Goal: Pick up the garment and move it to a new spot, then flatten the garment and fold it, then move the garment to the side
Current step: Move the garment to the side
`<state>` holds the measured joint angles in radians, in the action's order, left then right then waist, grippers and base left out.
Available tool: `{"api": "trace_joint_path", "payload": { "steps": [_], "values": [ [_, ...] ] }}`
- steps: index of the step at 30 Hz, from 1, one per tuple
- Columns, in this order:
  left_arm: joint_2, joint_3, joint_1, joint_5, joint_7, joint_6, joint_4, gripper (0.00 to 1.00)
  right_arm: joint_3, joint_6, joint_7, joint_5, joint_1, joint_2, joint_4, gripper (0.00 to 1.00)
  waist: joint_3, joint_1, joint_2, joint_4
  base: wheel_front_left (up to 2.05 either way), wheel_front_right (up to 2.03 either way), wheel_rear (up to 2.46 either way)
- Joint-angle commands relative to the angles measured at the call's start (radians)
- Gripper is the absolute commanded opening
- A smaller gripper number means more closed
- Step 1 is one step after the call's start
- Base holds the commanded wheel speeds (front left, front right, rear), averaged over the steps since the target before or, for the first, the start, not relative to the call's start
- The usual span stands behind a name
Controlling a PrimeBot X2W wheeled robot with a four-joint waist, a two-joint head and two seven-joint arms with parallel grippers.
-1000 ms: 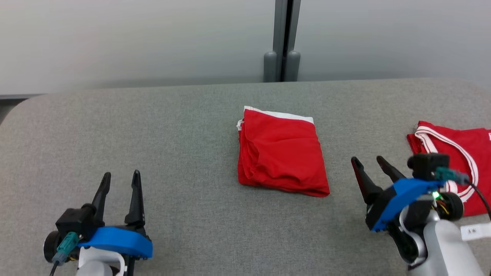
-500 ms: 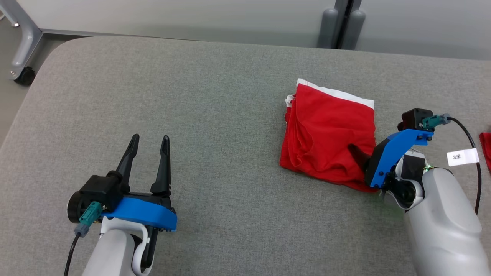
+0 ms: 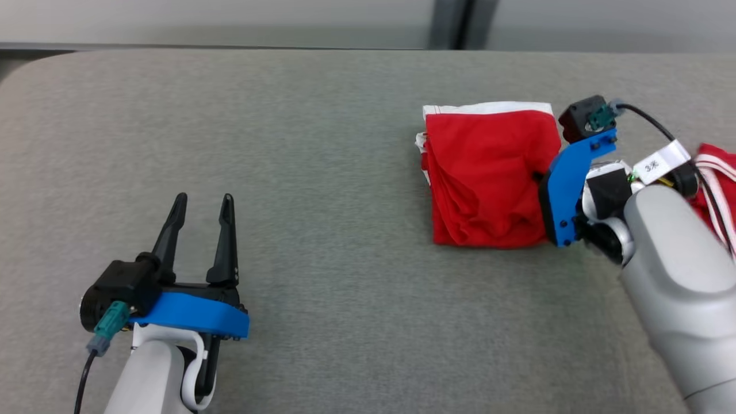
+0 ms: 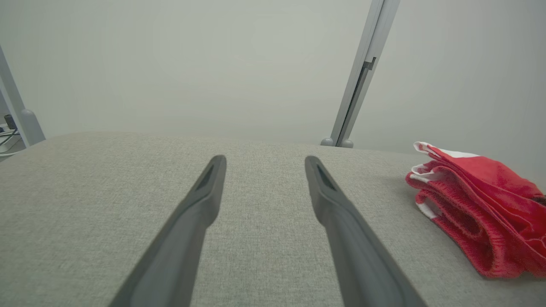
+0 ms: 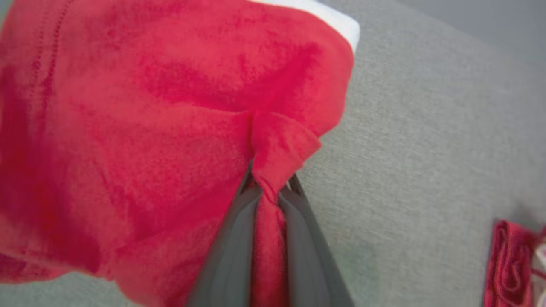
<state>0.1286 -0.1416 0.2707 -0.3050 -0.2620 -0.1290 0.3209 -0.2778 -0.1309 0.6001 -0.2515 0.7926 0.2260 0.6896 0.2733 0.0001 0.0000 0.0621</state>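
Note:
The garment point(image 3: 489, 172) is a folded red cloth with a white band along its far edge, lying on the grey table point(image 3: 316, 144). My right gripper point(image 3: 537, 178) reaches into its right edge, its fingers hidden behind the blue mount. In the right wrist view the garment point(image 5: 149, 128) bunches into a pinched fold between the two fingers, and the right gripper point(image 5: 269, 183) is shut on it. My left gripper point(image 3: 204, 201) rests open near the front left, far from the cloth. In the left wrist view the left gripper point(image 4: 264, 162) holds nothing, with the garment point(image 4: 477, 204) off to the right.
A second red garment with white stripes point(image 3: 713, 167) lies at the far right behind my right arm, and shows as a second red garment point(image 5: 509, 264) in the right wrist view. A grey post point(image 3: 451, 23) stands behind the table's far edge.
The head camera has shifted. My right gripper has gone from open beside the garment to shut on a fold at its right edge. The left gripper stays open.

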Motion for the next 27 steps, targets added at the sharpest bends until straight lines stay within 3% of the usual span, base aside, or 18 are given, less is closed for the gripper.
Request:
{"api": "trace_joint_path", "payload": {
  "steps": [1,3,4,7,10,14,17,22,27],
  "values": [
    [0.006,0.006,-0.007,0.002,-0.004,-0.002,-0.006,1.0,-0.02,0.0,0.01,-0.02,0.014,0.012,-0.017,0.0,-0.013,-0.0001,0.0,-0.028,0.0,0.0,0.0],
    [0.009,0.013,-0.012,0.004,-0.004,-0.002,-0.016,1.0,-0.102,0.0,0.05,-0.068,0.033,0.1,-0.101,0.0,-0.007,-0.0001,0.0,-0.065,0.0,0.0,0.0],
    [0.01,0.014,-0.01,0.003,-0.004,-0.002,-0.025,1.0,-0.171,0.0,0.089,-0.114,0.045,0.188,-0.179,0.0,0.0,-0.0001,0.0,-0.102,0.0,0.0,0.0],
    [0.017,0.013,-0.004,0.004,-0.004,-0.002,-0.037,1.0,-0.251,0.0,0.135,-0.171,0.07,0.311,-0.283,0.0,0.012,-0.0001,0.0,-0.157,0.0,0.0,0.0],
    [0.022,0.011,0.015,0.004,-0.004,-0.002,-0.048,1.0,-0.311,0.0,0.105,-0.189,0.095,0.439,-0.367,0.0,0.032,-0.0001,0.0,-0.203,0.0,0.0,0.0],
    [0.034,-0.008,0.043,0.001,-0.004,-0.002,-0.053,1.0,-0.333,0.0,0.05,-0.21,0.086,0.556,-0.369,0.0,0.067,-0.0001,0.0,-0.244,0.0,0.0,0.0],
    [0.052,-0.019,0.066,0.001,-0.004,-0.002,-0.054,1.0,-0.319,0.0,-0.008,-0.208,0.067,0.609,-0.328,0.0,0.1,-0.0001,0.0,-0.263,0.0,0.0,0.0],
    [0.081,-0.043,0.099,0.0,0.004,-0.002,-0.059,1.0,-0.287,0.0,-0.131,-0.184,0.047,0.633,-0.23,0.0,0.157,-0.0001,0.0,-0.272,0.0,0.0,0.0],
    [0.111,-0.046,0.119,0.006,0.024,-0.002,-0.084,1.0,-0.216,0.0,-0.205,-0.117,0.031,0.587,-0.127,0.0,0.21,-0.0001,0.0,-0.269,0.0,0.0,0.0]
  ]
}}
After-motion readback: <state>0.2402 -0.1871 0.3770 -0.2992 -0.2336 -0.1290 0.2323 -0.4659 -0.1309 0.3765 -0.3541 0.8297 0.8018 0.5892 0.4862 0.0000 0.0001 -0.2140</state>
